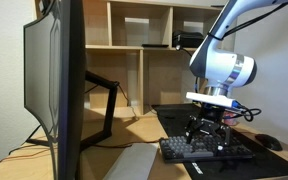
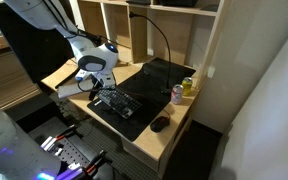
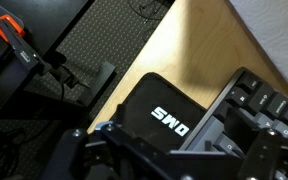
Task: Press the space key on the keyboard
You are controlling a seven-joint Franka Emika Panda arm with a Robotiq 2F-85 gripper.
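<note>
I count one keyboard (image 1: pixel 212 153), and it lies on the one black mat (image 2: pixel 149 80) that covers part of the desk (image 3: pixel 189 50), near the front edge. My single gripper (image 1: pixel 208 140) hangs directly over the middle of the keyboard in an exterior view, low, close to the keycaps. I cannot tell whether it touches them. The pincer stands wide open, though the fingers merge with the dark keys behind them, and the wrist view shows only blurred black hardware along its bottom edge. I see nothing held in it.

One small black mouse (image 1: pixel 271 143) sits on the bare wood beside the mat at the keyboard's far end, apart from it. In an exterior view the gripper (image 2: pixel 103 92) is again above the keyboard (image 2: pixel 118 104), with the mouse (image 2: pixel 160 124) beyond it and two small containers (image 2: pixel 183 91) standing side by side near the desk edge. One monitor (image 1: pixel 54 80) on one arm mount fills the left of an exterior view, with one pale grey slab (image 1: pixel 134 163) lying below it. The wrist view catches a few keycaps (image 3: pixel 269 103) and one black pad with white lettering (image 3: pixel 172 112) just beside them.
</note>
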